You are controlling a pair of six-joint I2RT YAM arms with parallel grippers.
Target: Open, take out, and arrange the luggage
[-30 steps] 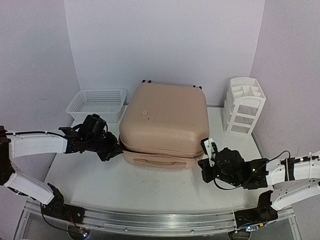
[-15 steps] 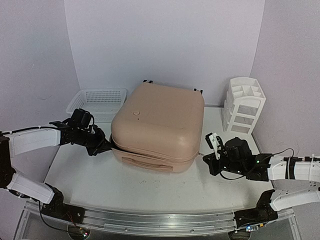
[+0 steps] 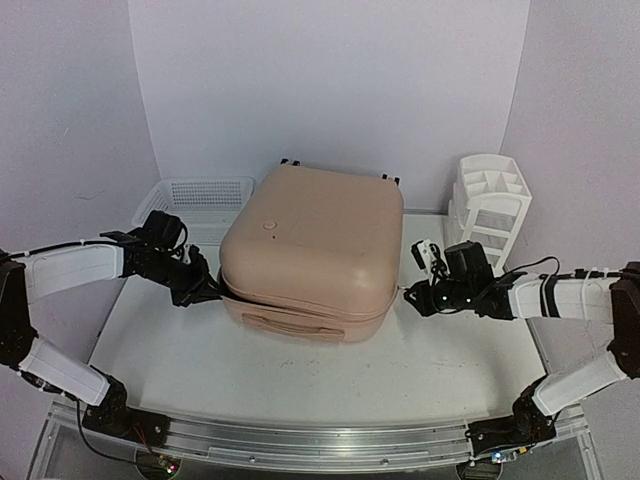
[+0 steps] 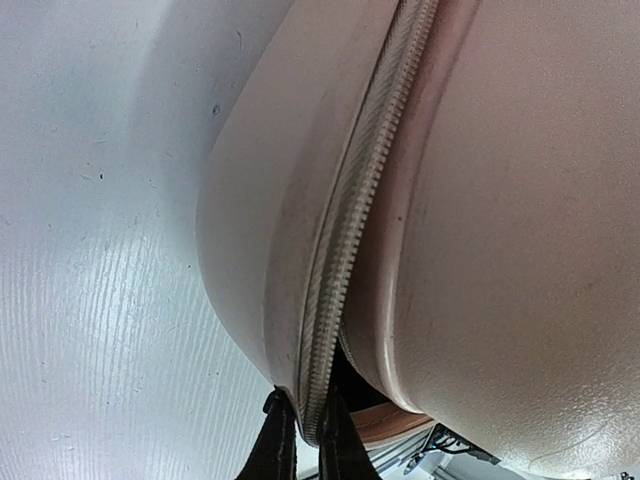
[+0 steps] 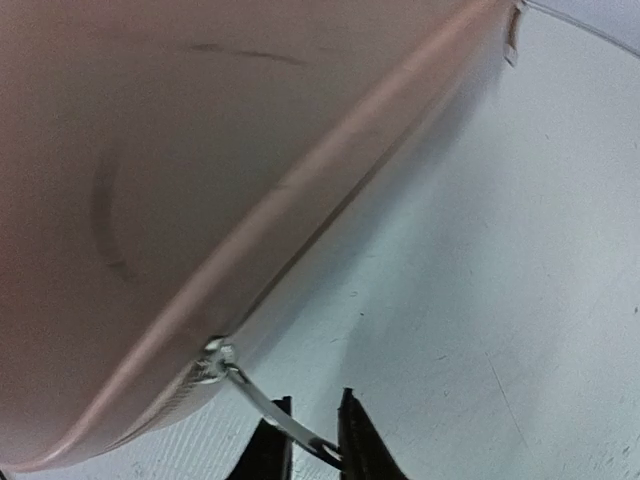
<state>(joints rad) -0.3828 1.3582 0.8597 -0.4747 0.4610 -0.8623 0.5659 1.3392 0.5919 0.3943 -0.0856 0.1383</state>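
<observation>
Left pincer (image 4: pixel 308 442) clamped on the zipper seam (image 4: pixel 350 250) of the peach luggage (image 3: pixel 315 240), right pincer (image 5: pixel 312 440) narrowly apart around its metal zipper pull (image 5: pixel 262 403), luggage lying flat between both pincers, white basket (image 3: pixel 205 190) beyond the left, white drawer organizer (image 3: pixel 488 205) beyond the right.

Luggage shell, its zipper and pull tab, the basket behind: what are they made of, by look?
Luggage: likely hard moulded plastic; peach shell, matte with a soft sheen, rounded corners.
Zipper: probably plastic teeth; beige, dull, on matching tape.
Pull tab: looks like metal; thin, silvery, shiny.
Basket: white plastic; moulded mesh walls.
</observation>
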